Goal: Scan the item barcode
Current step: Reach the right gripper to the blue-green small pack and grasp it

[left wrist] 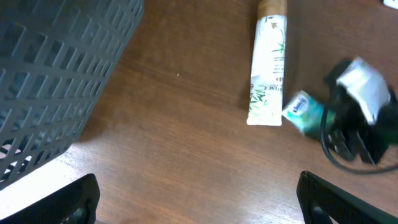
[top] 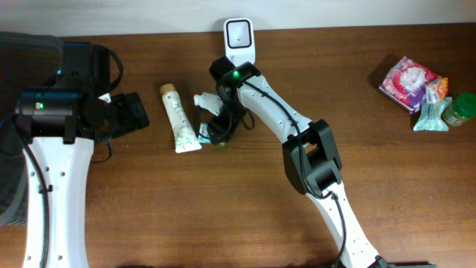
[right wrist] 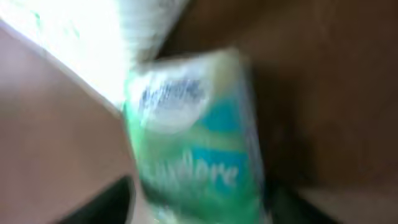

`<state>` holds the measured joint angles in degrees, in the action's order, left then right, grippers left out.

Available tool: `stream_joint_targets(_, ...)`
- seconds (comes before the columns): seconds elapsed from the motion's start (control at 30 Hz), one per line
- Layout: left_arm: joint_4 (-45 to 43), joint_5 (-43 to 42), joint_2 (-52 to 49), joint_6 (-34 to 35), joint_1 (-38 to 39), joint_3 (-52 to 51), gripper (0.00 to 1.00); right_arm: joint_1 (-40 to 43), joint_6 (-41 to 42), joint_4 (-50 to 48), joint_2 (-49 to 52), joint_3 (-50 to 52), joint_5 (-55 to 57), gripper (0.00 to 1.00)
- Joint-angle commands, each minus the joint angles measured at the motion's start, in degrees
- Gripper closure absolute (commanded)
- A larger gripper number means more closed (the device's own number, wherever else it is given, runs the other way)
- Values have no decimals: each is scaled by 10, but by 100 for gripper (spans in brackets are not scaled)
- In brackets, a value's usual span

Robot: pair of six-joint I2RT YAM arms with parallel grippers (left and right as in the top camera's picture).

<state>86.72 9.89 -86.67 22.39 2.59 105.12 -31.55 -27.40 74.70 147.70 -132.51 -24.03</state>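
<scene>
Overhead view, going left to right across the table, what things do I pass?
basket → tube → scanner → pink pack → green bottle

left arm [top: 59, 193] and right arm [top: 271, 112]: white links, black joint housings, one green status light [top: 235, 74] each, external black cable [top: 341, 219]. left gripper [left wrist: 199, 199]: black fingers.

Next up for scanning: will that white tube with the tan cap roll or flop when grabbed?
Probably won't roll far: the tube lies flat, its crimped end wide. It looks soft-walled, so it may dent when squeezed. The round cap end could pivot if nudged.
</scene>
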Motion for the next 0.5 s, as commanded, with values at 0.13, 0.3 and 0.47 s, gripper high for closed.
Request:
stream_joint_targets(0.13, -1, 3, 6, 7, -2, 3, 1, 10, 161, 21, -71, -45, 82, 37)
stream_joint_targets(0.3, -1, 3, 6, 7, -2, 3, 1, 26, 254, -35, -35, 36, -18, 45)
stream_joint_targets(0.47, -1, 3, 6, 7, -2, 3, 1, 25, 324, -180, -35, 182, -58, 61)
